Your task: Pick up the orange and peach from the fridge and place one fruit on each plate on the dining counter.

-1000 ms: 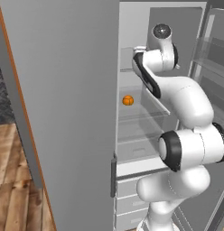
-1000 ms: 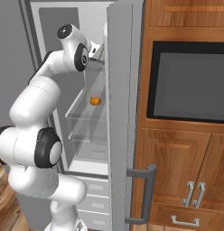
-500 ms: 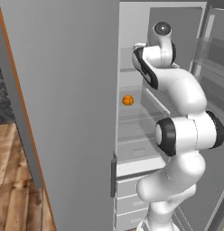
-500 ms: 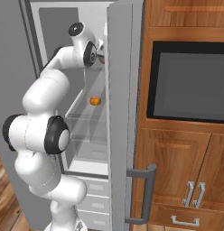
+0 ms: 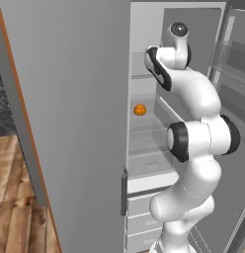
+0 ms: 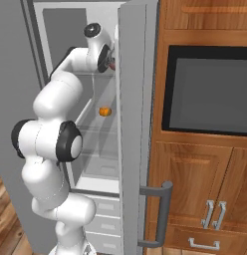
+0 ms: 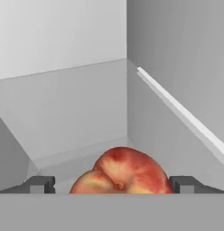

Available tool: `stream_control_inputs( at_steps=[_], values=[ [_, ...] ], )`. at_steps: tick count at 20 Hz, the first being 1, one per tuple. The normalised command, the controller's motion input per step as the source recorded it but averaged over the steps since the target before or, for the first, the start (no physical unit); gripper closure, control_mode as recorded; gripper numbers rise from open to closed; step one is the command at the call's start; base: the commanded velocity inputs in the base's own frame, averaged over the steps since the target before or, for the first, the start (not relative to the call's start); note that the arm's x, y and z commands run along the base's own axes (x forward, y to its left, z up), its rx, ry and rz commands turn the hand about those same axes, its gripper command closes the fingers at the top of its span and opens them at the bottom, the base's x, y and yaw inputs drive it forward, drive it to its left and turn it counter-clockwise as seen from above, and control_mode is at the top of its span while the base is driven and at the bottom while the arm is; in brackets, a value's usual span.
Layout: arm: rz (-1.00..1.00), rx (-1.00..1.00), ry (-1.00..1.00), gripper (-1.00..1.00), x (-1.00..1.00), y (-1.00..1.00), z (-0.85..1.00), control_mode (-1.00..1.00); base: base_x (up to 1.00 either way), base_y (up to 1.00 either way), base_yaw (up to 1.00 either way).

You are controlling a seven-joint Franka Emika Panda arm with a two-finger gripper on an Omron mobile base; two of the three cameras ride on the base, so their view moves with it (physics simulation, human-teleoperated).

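Peach (image 7: 123, 173) sits on an upper fridge (image 5: 144, 59) shelf, directly between the two fingers (image 7: 39, 184), which are spread apart, one on either side of it, neither visibly touching. Orange (image 5: 140, 109) rests on a lower glass shelf (image 5: 144, 129), well below the hand.

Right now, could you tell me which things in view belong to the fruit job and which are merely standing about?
Job:
- small round bright-orange fruit on a glass fridge shelf
- reddish-salmon peach between the claw tips
- tall grey-doored fridge, open

Standing about:
- dark built-in oven
- brown wooden cabinets
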Motion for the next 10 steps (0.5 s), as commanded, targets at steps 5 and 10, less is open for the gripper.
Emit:
stream_control_inputs(
  at_steps=[5,10],
  values=[
    [0.00,0.00,0.08,-1.00,-0.14,0.00,-0.15,-1.00,0.00,0.00,0.00],
    [-0.01,0.00,0.04,-1.00,-0.02,0.00,-0.12,-1.00,0.00,0.00,0.00]
  ],
)
